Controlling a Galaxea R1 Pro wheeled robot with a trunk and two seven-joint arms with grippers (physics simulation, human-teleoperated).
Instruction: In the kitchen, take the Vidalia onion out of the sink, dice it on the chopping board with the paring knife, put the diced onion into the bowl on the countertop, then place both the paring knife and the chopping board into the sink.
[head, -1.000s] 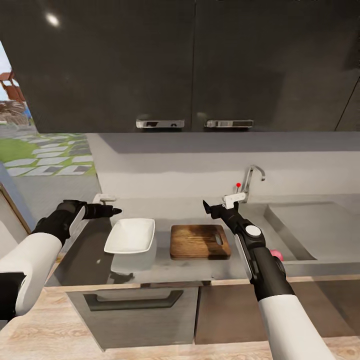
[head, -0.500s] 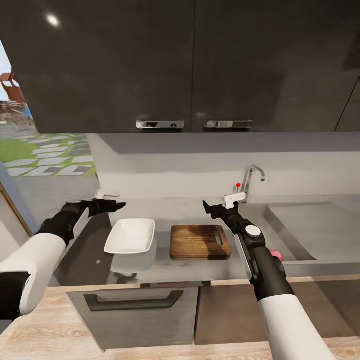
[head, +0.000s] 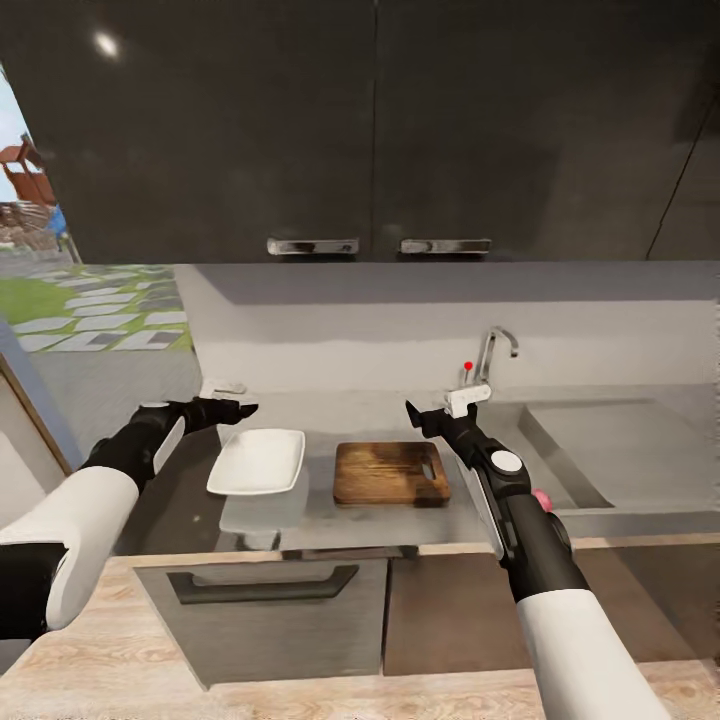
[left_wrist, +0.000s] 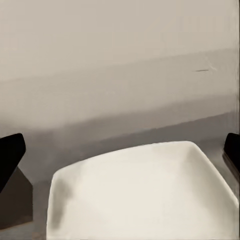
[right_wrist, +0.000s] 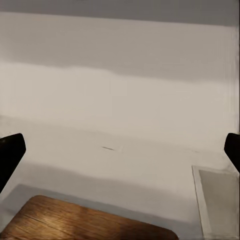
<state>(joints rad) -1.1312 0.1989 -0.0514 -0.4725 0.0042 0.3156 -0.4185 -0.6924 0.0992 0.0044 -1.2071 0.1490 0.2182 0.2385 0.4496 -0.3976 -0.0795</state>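
The dark brown chopping board (head: 390, 473) lies on the grey countertop (head: 330, 415), slot handle toward the sink (head: 600, 450). The white bowl (head: 257, 461) sits just left of it and shows from close up in the left wrist view (left_wrist: 140, 195). My left gripper (head: 240, 410) (left_wrist: 120, 150) hovers open behind the bowl's far left corner. Above the board's far right corner my right gripper (head: 415, 412) (right_wrist: 120, 150) is open, with the board's edge (right_wrist: 85, 222) below it. A small pink round thing (head: 542, 498) peeks from the sink's near edge beside my right forearm. The paring knife is out of view.
A curved chrome faucet (head: 492, 352) with a red dot stands behind the sink's left end. Dark wall cabinets (head: 380, 130) hang above the counter. A small pale piece at the back left is part of my left gripper. A window opens to the left, and wood floor runs below.
My left gripper has reached forward and to the right, toward the back of the bowl. The whole view has shifted a little, so the camera moved. The right arm holds still.
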